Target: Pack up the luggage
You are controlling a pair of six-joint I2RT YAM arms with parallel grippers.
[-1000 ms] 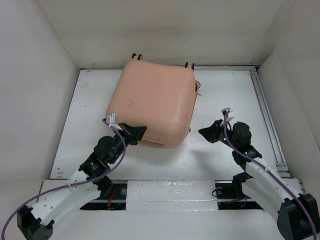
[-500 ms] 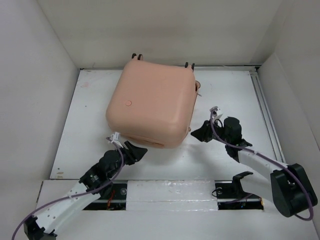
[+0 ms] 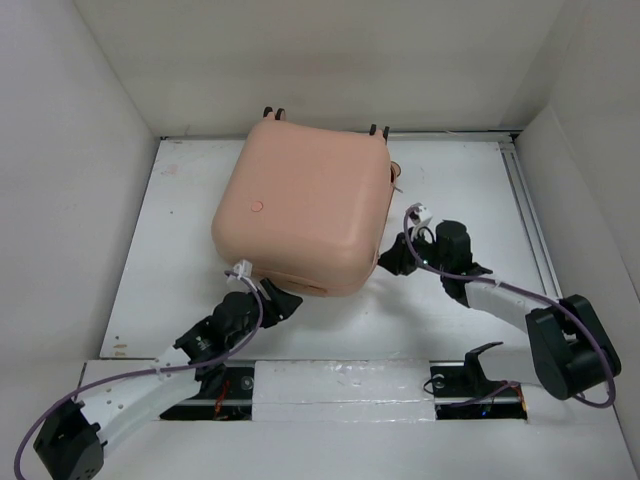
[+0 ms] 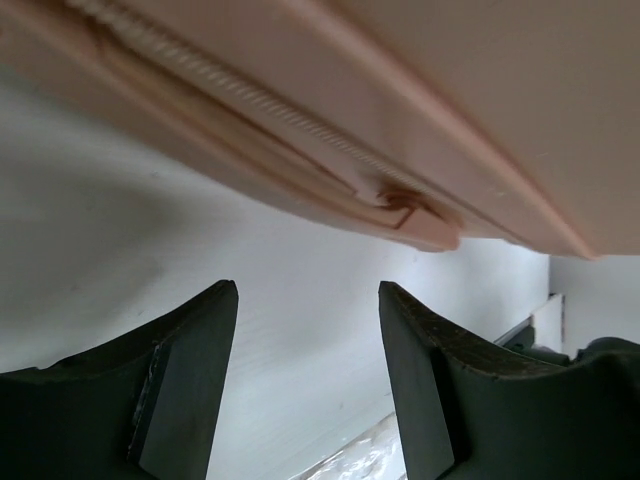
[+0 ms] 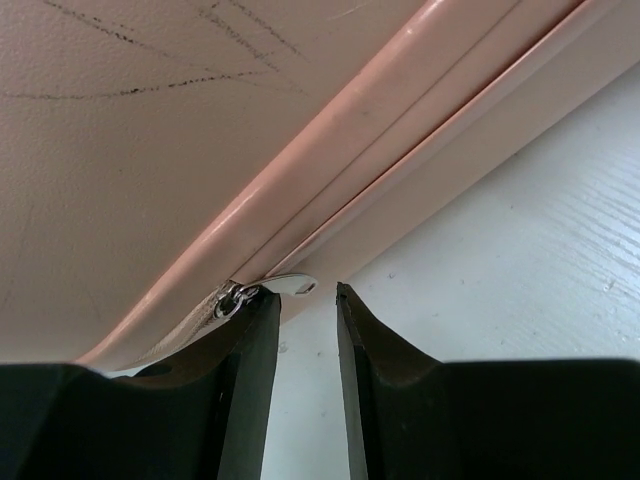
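Our left gripper (image 4: 307,300) gapes empty; our right gripper (image 5: 307,300), unclenched, may close short of the zipper pull (image 5: 292,285) and slip off the suitcase (image 3: 305,205).

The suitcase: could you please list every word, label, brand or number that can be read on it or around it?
None can be read in any view.
The luggage carries a small round mark on its top, too small to tell if it is a logo.
Thin dark lines on its shell are not letters.
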